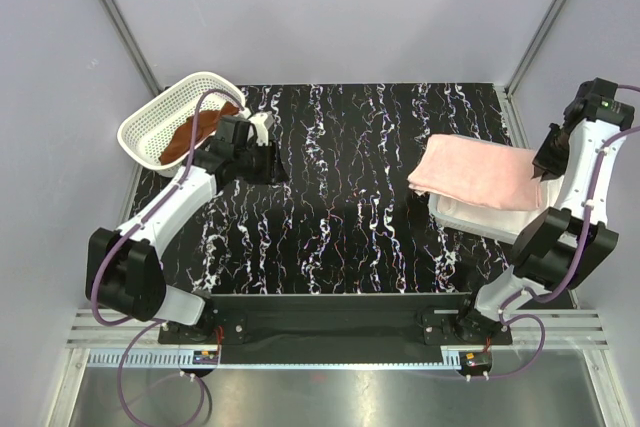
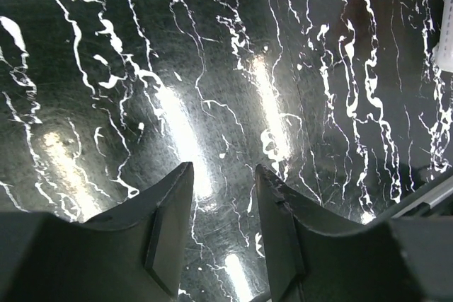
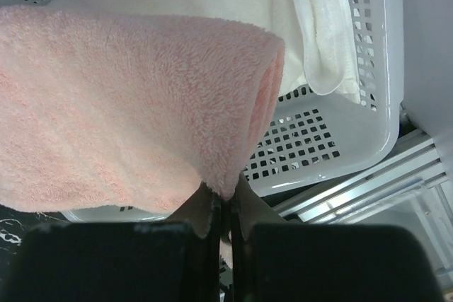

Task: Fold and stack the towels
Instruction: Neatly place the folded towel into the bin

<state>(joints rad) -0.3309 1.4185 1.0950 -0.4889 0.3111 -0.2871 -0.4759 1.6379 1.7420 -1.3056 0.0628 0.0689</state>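
Note:
A folded pale pink towel [image 1: 478, 172] hangs over the right basket [image 1: 480, 219], held at its right end by my right gripper [image 1: 548, 160]. In the right wrist view the right gripper [image 3: 225, 199] is shut on the pink towel [image 3: 127, 111], pinching its folded corner. Under it a cream-white towel [image 3: 311, 26] lies in the white basket [image 3: 354, 139]. A rust-brown towel [image 1: 196, 133] lies in the left basket [image 1: 160, 119]. My left gripper [image 1: 268, 162] hovers over the table beside that basket. Its jaws [image 2: 223, 175] stand open with only the table between them.
The black marbled table [image 1: 350, 207] lies between the two white lattice baskets. Grey walls and metal frame posts close in the back and sides. A metal rail [image 3: 368, 196] runs below the right basket.

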